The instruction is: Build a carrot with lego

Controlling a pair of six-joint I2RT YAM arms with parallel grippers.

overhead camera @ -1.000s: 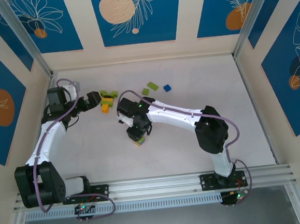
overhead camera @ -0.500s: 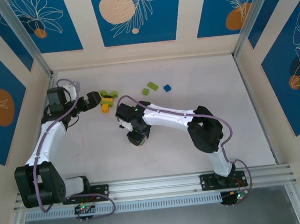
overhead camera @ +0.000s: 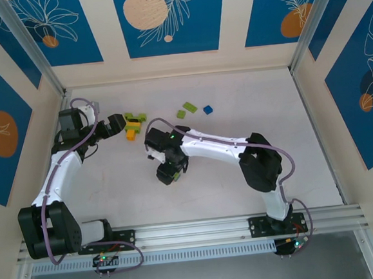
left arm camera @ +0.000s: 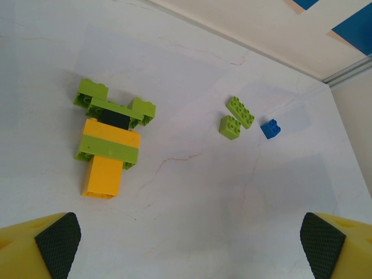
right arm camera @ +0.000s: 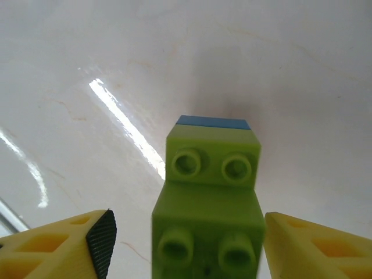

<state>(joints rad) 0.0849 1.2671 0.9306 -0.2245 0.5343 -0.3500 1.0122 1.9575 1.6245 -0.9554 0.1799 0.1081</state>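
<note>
A small lego stack of two lime green bricks on a blue one stands on the white table between my right gripper's fingers. My right gripper is open, and its yellow fingers stand off the stack's sides. From above, this gripper covers the stack at mid table. A partly built lego piece of lime green, black and orange bricks lies flat ahead of my left gripper, which is wide open and holds nothing. In the top view that piece lies just right of the left gripper.
Two loose lime green bricks and a small blue brick lie further back on the table, with the green ones and the blue one also seen from above. Walls enclose the table on three sides.
My right gripper's jaws have spread apart and let go of the green stack, and the gripper has shifted slightly left. The left arm has not moved.
</note>
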